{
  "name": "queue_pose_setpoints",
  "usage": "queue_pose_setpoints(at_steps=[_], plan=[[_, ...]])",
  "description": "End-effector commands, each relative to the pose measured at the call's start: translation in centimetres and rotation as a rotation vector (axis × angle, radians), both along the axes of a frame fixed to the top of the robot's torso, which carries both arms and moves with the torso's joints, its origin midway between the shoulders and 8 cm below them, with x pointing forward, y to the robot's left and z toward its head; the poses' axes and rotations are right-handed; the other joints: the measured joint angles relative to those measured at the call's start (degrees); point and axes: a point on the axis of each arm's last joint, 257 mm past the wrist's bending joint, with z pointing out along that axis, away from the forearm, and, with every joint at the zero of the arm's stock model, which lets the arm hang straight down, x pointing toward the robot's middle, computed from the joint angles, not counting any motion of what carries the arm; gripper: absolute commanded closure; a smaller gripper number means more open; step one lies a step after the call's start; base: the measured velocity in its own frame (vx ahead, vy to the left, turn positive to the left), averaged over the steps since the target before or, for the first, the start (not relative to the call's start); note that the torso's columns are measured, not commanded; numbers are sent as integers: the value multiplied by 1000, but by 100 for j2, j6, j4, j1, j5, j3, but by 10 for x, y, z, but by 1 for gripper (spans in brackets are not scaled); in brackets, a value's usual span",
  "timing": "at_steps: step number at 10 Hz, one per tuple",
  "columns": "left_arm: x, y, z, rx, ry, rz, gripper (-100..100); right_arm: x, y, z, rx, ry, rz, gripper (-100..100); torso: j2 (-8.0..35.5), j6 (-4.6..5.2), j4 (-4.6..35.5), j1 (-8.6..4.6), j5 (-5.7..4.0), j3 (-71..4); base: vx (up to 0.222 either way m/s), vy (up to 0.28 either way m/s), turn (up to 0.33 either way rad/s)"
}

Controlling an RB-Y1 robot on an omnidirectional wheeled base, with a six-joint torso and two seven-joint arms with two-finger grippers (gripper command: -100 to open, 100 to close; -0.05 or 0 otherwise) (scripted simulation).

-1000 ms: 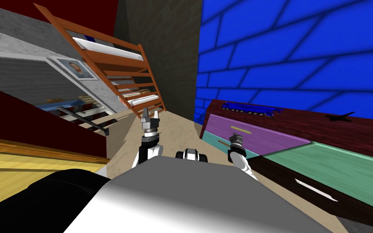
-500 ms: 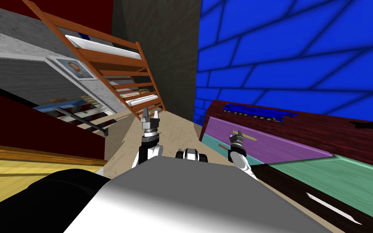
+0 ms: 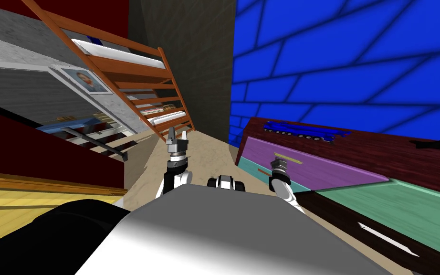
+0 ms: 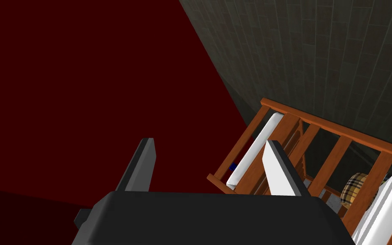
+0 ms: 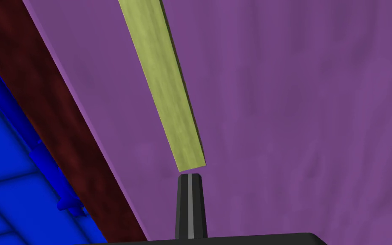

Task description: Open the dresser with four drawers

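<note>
right gripper [image 5: 189, 178], fingers pressed together, tips just beside the end of the yellow-green handle [image 5: 165, 85] on the purple drawer front [image 5: 297, 106].

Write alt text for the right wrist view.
The right hand, fingers shut together, points at the end of a yellow-green handle on a purple drawer front. Beside the drawer run the dresser's dark red edge and a blue wall.

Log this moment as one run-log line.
right gripper: shut, tip at end of yellow-green handle, no grip | target: purple drawer of dresser | left gripper: open, raised, holding nothing
</note>
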Motion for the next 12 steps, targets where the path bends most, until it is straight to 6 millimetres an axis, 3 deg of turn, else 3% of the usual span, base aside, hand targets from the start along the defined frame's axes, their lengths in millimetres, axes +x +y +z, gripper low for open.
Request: queue_pose_setpoints(at_steps=[1,2,3,9,10,12], plan=[[0,0,0,0,0,0,0,0,3,0,2,3,10,100,-19,-1,-4,-10,-3,-11,-191,114,-31],[0,0,0,0,0,0,0,0,2,0,2,2,7,100,-29,0,-8,-13,-4,-18,-95,57,-13],[0,0,0,0,0,0,0,0,1,0,1,1,2,-100,-67,-1,-17,-37,-9,-39,48,-37,34],[0,0,0,0,0,0,0,0,-2,0,-2,-2,-7,-100,-4,1,-2,2,0,-3,120,-73,25],[0,0,0,0,0,0,0,0,-2,0,-2,-2,-7,100,4,0,2,3,1,3,10,-4,1],[0,0,0,0,0,0,0,0,1,0,1,0,3,100,8,8,2,4,2,2,-127,78,-36]])
